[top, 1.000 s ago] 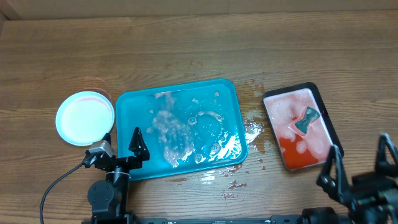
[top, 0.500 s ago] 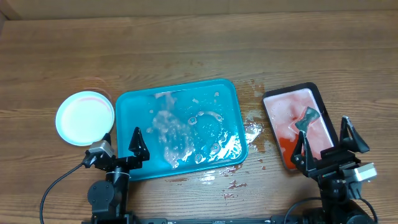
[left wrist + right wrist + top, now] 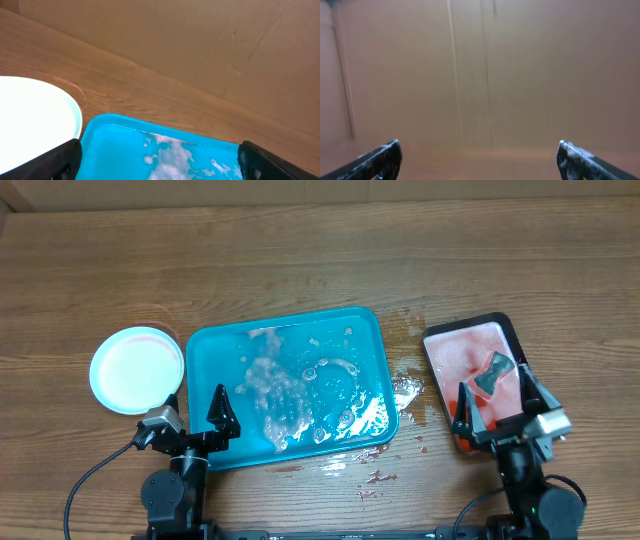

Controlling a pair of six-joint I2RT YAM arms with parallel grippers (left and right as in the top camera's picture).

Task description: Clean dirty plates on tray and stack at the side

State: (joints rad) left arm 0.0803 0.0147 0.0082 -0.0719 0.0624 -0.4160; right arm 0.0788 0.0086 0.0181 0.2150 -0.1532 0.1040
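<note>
The left fingers (image 3: 222,408) are nearest the robot. They stand wide apart and empty over the near-left corner of the tray (image 3: 212,365). The right fingers (image 3: 464,412), equally spread and empty, hang over the near end of the black tray (image 3: 462,328). The likeliest mishap is there: a finger lowered carelessly could catch that rim and slop red liquid onto the table (image 3: 300,250). The puddle (image 3: 405,392) between the two trays might also let either one slide if nudged. On the left, a swing of the arm could knock the plates (image 3: 137,370), which sit on the table just beside the tray's left edge. None is left inside the tray.

The tray is smooth turquoise plastic with rounded corners and a raised rim, and it is filmed with soapy foam and bubbles. The black tray is a smaller rectangle holding pinkish froth over red liquid, with a dark crumpled sponge (image 3: 495,372) or cloth in it. The top plate is round, glossy and pale blue-white, and it looks wiped. How many lie beneath it cannot be told. The table is grained wood, and plain cardboard (image 3: 200,40) stands beyond it.
</note>
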